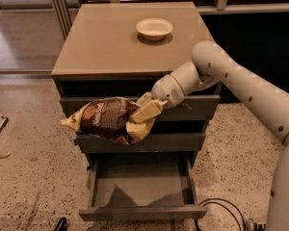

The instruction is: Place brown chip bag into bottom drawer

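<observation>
The brown chip bag [106, 120] is glossy dark brown with cream-yellow ends. It hangs in the air in front of the cabinet's upper drawer fronts, lying roughly level. My gripper [143, 114] is shut on the bag's right end, its cream fingers [145, 111] pinching the crumpled foil. The bottom drawer [141, 188] is pulled out below, wide and shallow with a flat grey floor and nothing in it. The bag is held above the drawer's back left part, well over its rim.
A small white bowl [154, 28] sits on the cabinet top [101, 42]. Two shut grey drawer fronts [192, 105] lie behind the bag. My white arm [241, 85] reaches in from the right. A black cable [221, 207] lies on the speckled floor.
</observation>
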Motion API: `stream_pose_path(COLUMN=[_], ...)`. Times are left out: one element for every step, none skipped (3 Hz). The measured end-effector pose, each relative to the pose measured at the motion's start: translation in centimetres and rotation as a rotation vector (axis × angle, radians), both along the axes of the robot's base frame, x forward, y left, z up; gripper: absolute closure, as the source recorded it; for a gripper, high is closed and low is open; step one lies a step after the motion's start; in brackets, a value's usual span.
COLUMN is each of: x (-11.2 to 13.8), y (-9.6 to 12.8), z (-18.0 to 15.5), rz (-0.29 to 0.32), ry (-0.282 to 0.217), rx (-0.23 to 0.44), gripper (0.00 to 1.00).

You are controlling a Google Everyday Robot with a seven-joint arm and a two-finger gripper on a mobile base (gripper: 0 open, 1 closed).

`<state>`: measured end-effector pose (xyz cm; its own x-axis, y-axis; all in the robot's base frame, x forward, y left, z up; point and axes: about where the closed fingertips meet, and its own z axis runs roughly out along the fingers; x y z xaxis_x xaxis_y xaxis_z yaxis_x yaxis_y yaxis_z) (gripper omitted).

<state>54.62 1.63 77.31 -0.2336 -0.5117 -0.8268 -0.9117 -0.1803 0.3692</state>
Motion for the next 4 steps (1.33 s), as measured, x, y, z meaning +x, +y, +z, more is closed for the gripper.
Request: stream_pose_path(x=[-2.6, -4.9, -5.4, -5.0], y=[-0.6, 0.1, 1.3, 1.8], z=[-3.7, -10.1, -16.5, -22.9], rz=[-0.055, -0.073, -0.100, -0.173], ry=[-0.014, 0.026, 0.068, 0.129], rx=[-0.123, -0.239, -0.306, -0.355], gripper=[1.00, 1.00, 1.00, 1.00])
